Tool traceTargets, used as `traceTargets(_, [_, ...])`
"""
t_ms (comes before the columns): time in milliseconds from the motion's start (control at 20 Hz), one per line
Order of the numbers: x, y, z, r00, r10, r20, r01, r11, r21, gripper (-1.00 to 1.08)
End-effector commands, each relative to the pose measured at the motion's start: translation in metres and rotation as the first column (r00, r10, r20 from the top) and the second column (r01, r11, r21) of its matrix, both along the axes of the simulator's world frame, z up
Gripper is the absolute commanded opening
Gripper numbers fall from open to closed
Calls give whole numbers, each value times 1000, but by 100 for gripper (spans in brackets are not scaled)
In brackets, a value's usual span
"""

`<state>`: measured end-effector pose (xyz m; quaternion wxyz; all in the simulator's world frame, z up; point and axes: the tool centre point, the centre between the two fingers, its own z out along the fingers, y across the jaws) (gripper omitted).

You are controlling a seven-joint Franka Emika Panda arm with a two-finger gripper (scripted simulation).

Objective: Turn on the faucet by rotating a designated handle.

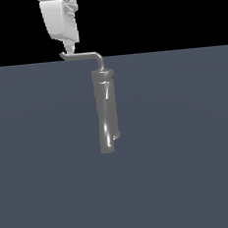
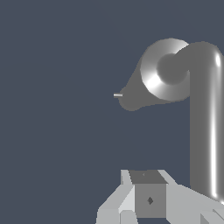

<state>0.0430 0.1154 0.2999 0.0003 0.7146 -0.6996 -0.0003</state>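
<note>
One handle (image 1: 83,55) tip – fingers (image 1: 68,49) just above, faucet (image 1: 105,112) upright

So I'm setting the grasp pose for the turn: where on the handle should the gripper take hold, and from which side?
Probably at the free end of the handle, by its small upturned tip, farthest from the bend where it joins the faucet. That gives the longest lever for rotating. Come from above, where the gripper already is: the rod is thin, horizontal and unobstructed there.

Gripper (image 1: 68,47) hangs near-vertical, tilted slightly, fingertips down; open/closed unclear.
</note>
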Motion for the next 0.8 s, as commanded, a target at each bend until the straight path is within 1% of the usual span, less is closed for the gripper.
traceTargets(0, [-5, 0, 0, 1000, 0, 0, 0, 1000, 0, -100])
traceTargets(750, [-46, 2, 0, 1000, 0, 0, 0, 1000, 0, -100])
